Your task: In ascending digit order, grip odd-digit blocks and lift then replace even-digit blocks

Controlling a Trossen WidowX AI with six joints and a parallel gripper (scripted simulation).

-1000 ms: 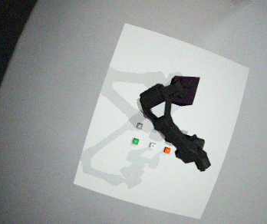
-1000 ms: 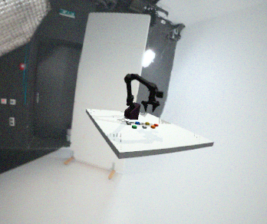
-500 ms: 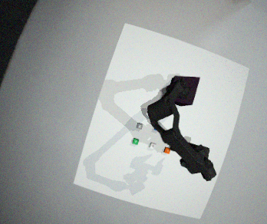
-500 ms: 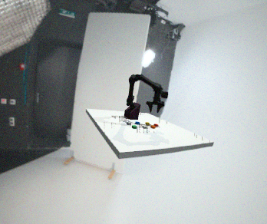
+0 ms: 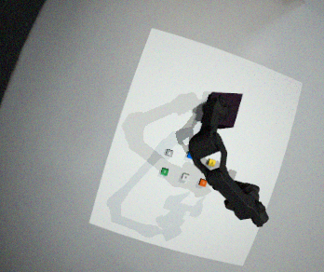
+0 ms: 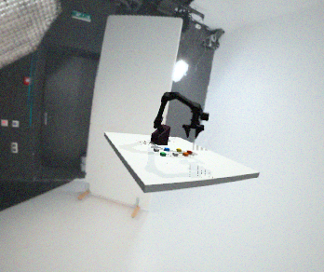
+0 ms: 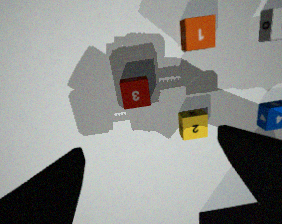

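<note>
Wrist view, read from left to right: the left finger (image 7: 40, 192) of the gripper (image 7: 148, 185) enters at the lower left, dark and out of focus; the red block (image 7: 135, 93) marked 3 lies in shadow left of centre; the yellow block (image 7: 193, 124) marked 2 sits just beside it to the lower right; the orange block (image 7: 198, 33) marked 1 stands near the upper edge; the blue block (image 7: 274, 117) marked 4 and a pale block (image 7: 275, 23) reading 0 lie at the right margin, above the right finger (image 7: 253, 175). The gripper hangs well above the table (image 5: 121, 196) with its jaws spread wide and nothing between them. The principal hazard is sequence: red 3 and yellow 2 are close neighbours, so a descent centred on either risks a fingertip brushing the other out of order, and a block nudged sideways would no longer sit where it must be set back. A second hazard lies in misreading the blurred digits. Open room is generous to the left of the red block and toward the near edge; to the right the blocks crowd together, leaving narrower lanes for the fingers.
</note>
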